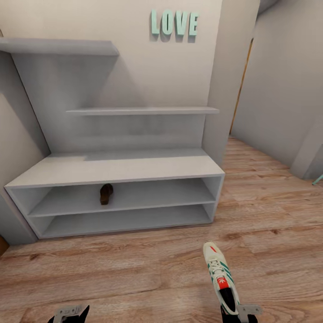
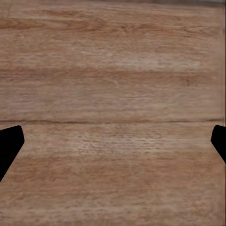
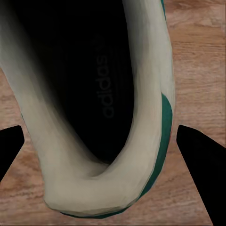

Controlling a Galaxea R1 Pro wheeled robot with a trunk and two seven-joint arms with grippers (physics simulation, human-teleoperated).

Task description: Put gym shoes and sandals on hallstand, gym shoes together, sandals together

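Gym shoe (image 1: 220, 276) heel under right gripper (image 1: 236, 314) — frame-cropped

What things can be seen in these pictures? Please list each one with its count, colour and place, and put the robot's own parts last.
gym shoe: one, white with teal stripes and a red tongue patch; at the right gripper, toe pointing toward the rack, heel end between the jaws.
sandal: one, dark brown; on the upper of the two low open shelves of the rack.
hallstand: one, white-grey; against the wall, bench top bare.
LOVE letters: one set, pale teal; on the wall above the rack.
corridor floor: light brown wood planks.
left gripper: black, jaws spread wide over bare floor.
right gripper: black, jaws on either side of the shoe's heel; contact cannot be told.
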